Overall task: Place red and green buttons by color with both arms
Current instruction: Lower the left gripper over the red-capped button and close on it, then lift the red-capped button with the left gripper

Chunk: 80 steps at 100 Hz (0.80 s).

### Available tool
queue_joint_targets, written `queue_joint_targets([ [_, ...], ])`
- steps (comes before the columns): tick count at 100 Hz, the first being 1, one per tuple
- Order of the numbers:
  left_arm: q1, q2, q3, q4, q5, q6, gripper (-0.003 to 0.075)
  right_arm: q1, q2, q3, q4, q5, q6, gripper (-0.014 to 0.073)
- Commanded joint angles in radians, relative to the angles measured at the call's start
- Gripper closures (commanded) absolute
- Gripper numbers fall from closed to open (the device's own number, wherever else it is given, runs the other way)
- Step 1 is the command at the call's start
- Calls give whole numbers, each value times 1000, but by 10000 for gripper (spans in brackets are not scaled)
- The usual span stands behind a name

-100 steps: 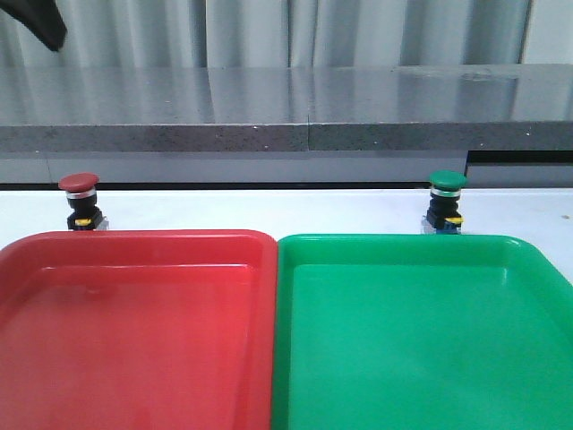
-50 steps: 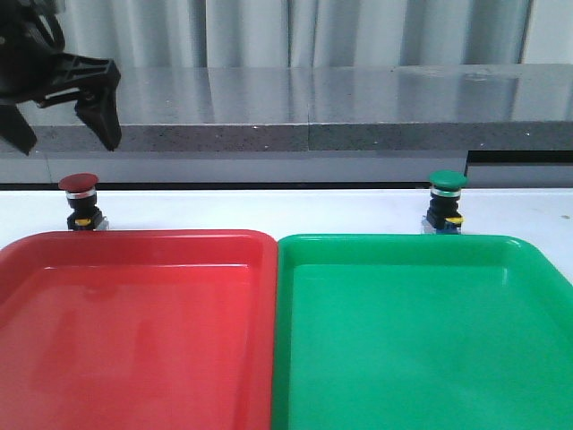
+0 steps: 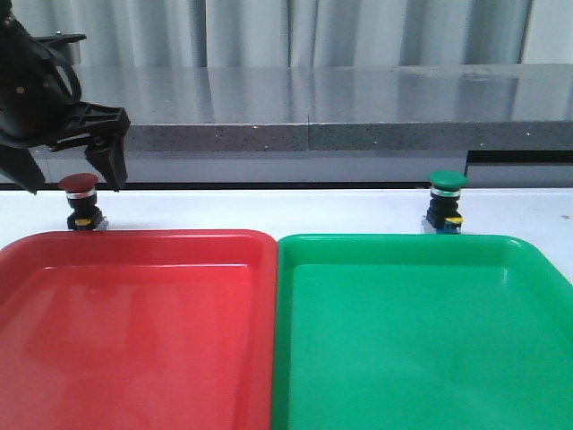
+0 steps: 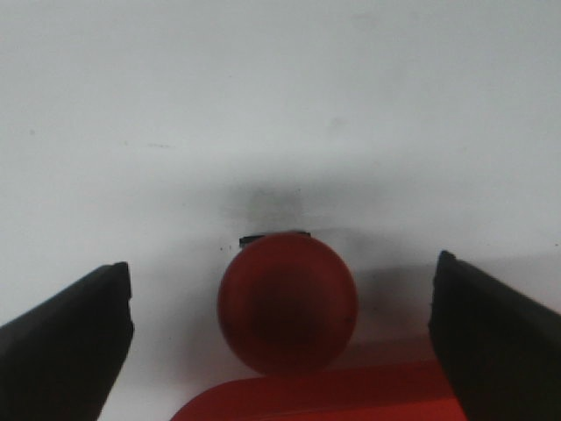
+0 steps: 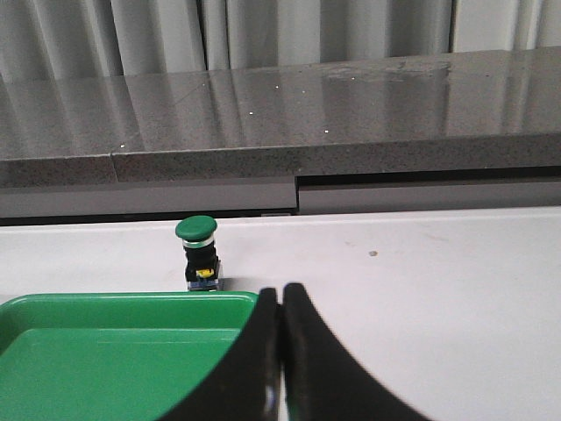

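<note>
the red button (image 3: pixel 79 199) stands upright just behind the red tray (image 3: pixel 134 313). it looks small, rigid and top-heavy, its cap smooth, so the black body seems the surer grip. the left gripper (image 3: pixel 73 172) hangs over it, fingers wide apart. beside the red tray, the green tray (image 3: pixel 421 331) has the green button (image 3: pixel 446 201) behind it; the right gripper (image 5: pixel 281 351) has its fingers pressed together.

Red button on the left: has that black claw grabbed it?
No. The left gripper is open around the red button, fingers apart from it. Nothing is held.
</note>
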Motion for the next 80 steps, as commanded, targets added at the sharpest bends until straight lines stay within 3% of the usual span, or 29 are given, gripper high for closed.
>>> queue_joint_targets([
  [1, -8, -37, -33, -9, -44, 1, 132, -5, 1, -13, 0, -88, 1, 660],
  [43, -8, -33, -33, -9, -39, 1, 545, -5, 1, -13, 0, -88, 1, 660],
  [80, -8, -186, -33, -32, -4, -1, 576, -5, 1, -13, 0, -88, 1, 660],
])
